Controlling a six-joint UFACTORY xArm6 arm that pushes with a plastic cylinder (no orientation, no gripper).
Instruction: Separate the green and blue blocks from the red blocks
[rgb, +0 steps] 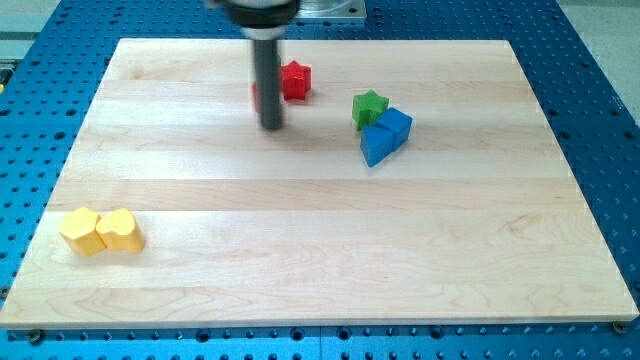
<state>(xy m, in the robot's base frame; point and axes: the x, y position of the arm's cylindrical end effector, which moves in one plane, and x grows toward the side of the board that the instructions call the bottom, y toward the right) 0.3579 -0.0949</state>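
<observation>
The green star (369, 107) and two touching blue blocks (386, 134) are clustered at the far right of the counter (300, 270), near but apart from the red block (294, 81) to their left, with a second red piece (257, 96) seemingly hidden behind the rod, so separation is judged barely begun. No jaws are fitted; my tip (272, 127) is moving quickly just near-left of the red block. Two yellow blocks (101, 231) lie side by side, touching, near left, obstructing nothing.
</observation>
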